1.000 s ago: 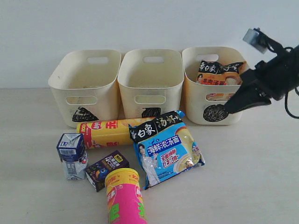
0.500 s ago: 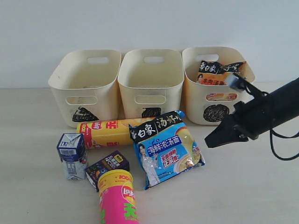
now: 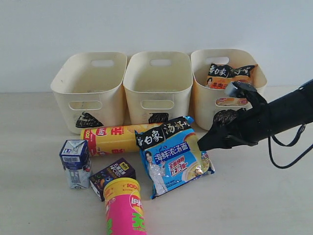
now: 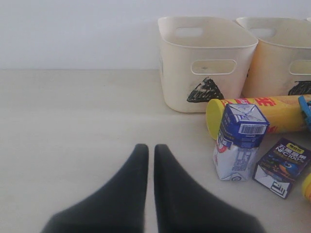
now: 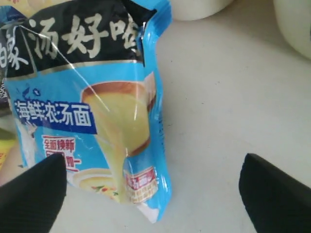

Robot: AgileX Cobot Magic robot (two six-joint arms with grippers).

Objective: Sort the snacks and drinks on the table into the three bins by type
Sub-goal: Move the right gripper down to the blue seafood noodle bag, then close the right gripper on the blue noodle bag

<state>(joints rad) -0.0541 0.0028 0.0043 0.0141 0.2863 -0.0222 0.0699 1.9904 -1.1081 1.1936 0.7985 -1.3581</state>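
The blue noodle packet (image 3: 173, 156) (image 5: 97, 111) leans with its top end on the yellow tube. My right gripper (image 3: 203, 144) (image 5: 153, 167) hovers over its right edge, open wide and holding nothing. An orange packet (image 3: 227, 76) rests inside the circle-marked right bin (image 3: 205, 105). The yellow tube (image 3: 112, 137), pink tube (image 3: 127, 210), blue-and-white carton (image 3: 75, 163) and purple box (image 3: 112, 176) sit left of the blue packet. My left gripper (image 4: 151, 148) is shut and empty over bare table, short of the carton (image 4: 238, 141); the exterior view does not show it.
The triangle bin (image 3: 68, 93) (image 4: 204, 73) and the middle square bin (image 3: 134, 93) stand side by side against the back wall, with nothing showing inside them. The right arm's cable (image 3: 288, 156) hangs toward the table on the right.
The right arm swung down and leftward from in front of the right bin to the blue packet's edge, and its jaws went from shut to wide open. The left gripper stayed shut.
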